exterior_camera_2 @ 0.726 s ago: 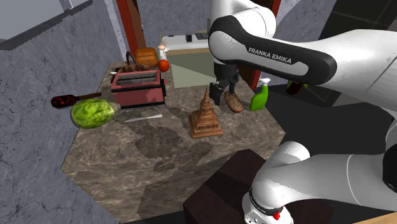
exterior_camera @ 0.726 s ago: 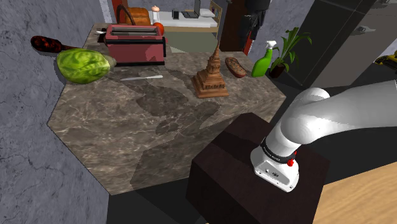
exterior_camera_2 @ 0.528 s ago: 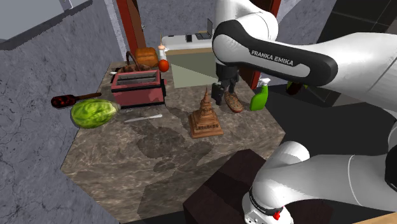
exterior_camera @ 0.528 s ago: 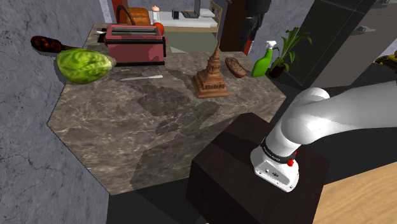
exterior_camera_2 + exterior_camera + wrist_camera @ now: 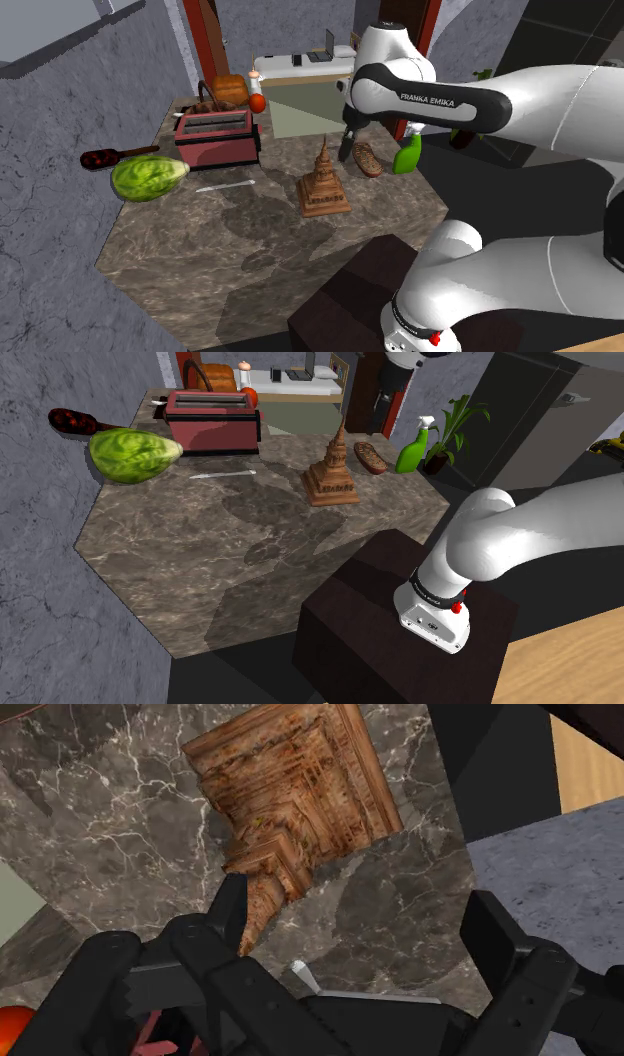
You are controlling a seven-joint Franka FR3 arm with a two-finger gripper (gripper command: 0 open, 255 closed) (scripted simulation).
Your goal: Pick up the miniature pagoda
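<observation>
The brown pagoda (image 5: 331, 470) is standing upright on the marble bench (image 5: 190, 567), toward the far right in the shoulder view, with bare stone showing around its stepped base. In the second exterior view the hand (image 5: 346, 147) is hanging just beyond the pagoda and a little to its right, apart from it. In the wrist view the hand is looking down on the pagoda's tiers. Its two fingers (image 5: 230, 909) are standing wide apart, with nothing clasped between them. The spire is pointing toward one finger and its tip is hiding behind that finger, so I cannot tell whether they are touching. A brown oval thing (image 5: 370, 455) is lying just to the pagoda's right in the shoulder view. A green spray bottle (image 5: 412, 446) is standing farther right, beside a potted plant (image 5: 455, 430). A thin white knife (image 5: 222, 474) is lying to the pagoda's left, well apart from it. A red toaster (image 5: 212, 420) is sitting at the far left of the bench, with a lettuce (image 5: 130, 456) lying left of it and a little nearer. A dark red spoon (image 5: 72, 420) is lying past the lettuce. The white arm (image 5: 470, 100) is arching up from the dark stand (image 5: 400, 622) at the near right.
</observation>
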